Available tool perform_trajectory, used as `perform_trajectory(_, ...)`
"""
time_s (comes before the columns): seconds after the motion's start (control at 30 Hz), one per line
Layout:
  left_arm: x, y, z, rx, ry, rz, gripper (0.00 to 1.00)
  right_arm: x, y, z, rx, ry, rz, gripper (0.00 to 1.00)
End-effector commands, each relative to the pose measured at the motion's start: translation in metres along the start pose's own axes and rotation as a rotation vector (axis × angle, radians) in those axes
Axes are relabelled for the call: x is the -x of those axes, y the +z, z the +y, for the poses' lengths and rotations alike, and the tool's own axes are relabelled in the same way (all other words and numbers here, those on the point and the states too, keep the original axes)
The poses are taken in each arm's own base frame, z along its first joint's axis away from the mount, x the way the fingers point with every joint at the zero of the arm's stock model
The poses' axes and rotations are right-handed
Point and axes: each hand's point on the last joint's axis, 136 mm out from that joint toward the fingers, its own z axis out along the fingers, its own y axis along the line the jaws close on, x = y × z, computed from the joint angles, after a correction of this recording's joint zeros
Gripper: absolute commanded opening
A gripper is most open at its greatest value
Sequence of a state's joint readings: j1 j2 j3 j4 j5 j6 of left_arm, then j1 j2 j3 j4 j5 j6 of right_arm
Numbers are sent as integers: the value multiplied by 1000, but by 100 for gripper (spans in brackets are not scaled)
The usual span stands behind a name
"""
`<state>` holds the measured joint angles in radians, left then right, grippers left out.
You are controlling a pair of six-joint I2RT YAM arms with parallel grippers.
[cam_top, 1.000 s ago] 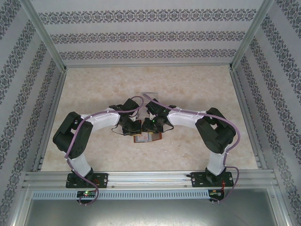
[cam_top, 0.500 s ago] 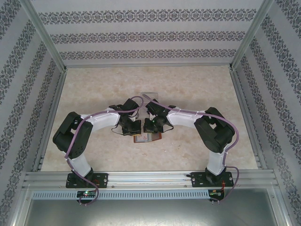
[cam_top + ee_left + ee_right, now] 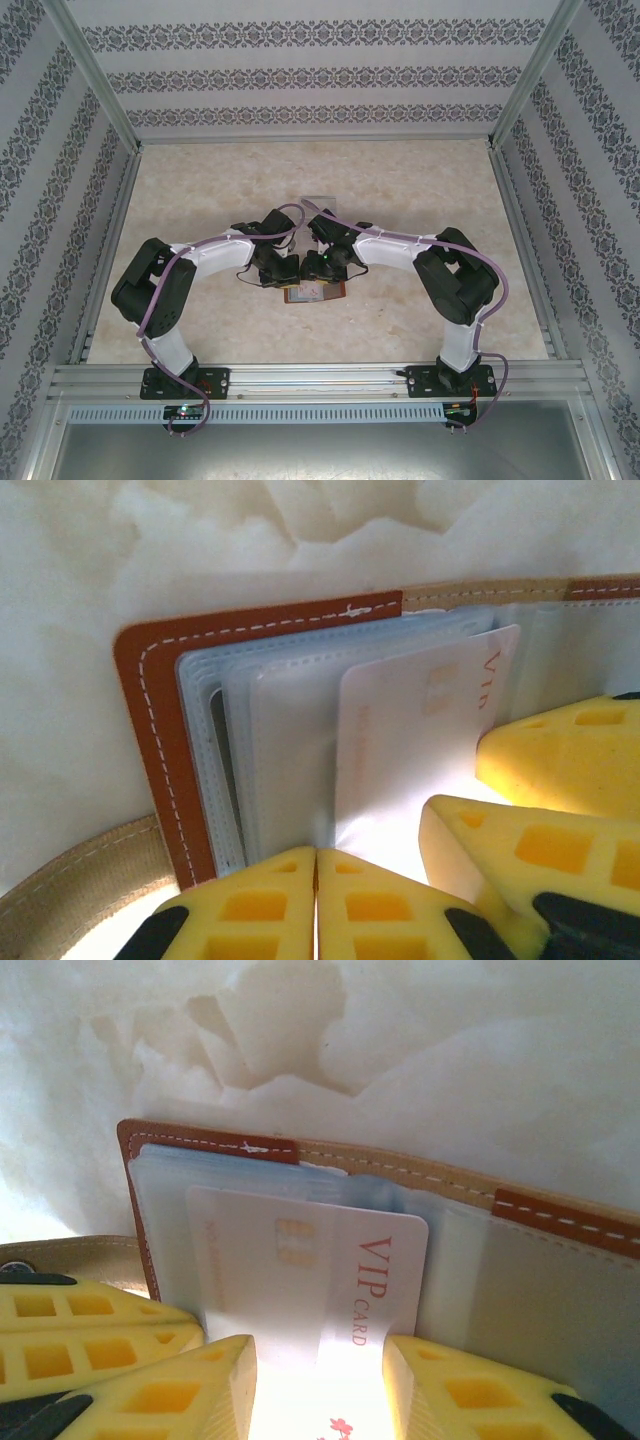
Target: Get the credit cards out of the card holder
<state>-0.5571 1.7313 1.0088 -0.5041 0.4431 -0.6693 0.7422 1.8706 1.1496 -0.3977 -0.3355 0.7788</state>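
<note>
The reddish-brown card holder (image 3: 318, 293) lies open on the table between both arms. In the left wrist view its leather edge (image 3: 160, 740) frames clear sleeves and a white credit card (image 3: 400, 740) that sticks partway out. My left gripper (image 3: 316, 880) is shut, its tips resting on the sleeves beside the card. In the right wrist view the same card (image 3: 300, 1270) reads "VIP CARD". My right gripper (image 3: 320, 1380) stands open with a finger on either side of the card's near end. The right gripper's fingers (image 3: 560, 760) crowd in next to the left ones.
A tan strap (image 3: 80, 870) trails from the card holder's left side. A pale clear tray (image 3: 320, 200) lies just behind the two wrists. Marbled tabletop (image 3: 200, 190) stretches around, fenced by patterned walls and a metal rail (image 3: 320, 375) at the near edge.
</note>
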Motion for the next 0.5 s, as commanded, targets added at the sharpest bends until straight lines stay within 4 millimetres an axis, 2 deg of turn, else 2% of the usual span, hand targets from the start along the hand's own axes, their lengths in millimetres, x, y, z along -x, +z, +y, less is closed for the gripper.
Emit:
perform_trajectory(0.0,-4,-2,-3,16,20,4,9,0,-7,-6,-40,-9,-27,40)
perform_trajectory(0.17,-6,6,5,39,6,31,8,2,-15,0,25,12,-46,39)
perform_trajectory(0.47,-12,13,16,85,-5,61,8,-3,-10,-17,4,41,-26,35)
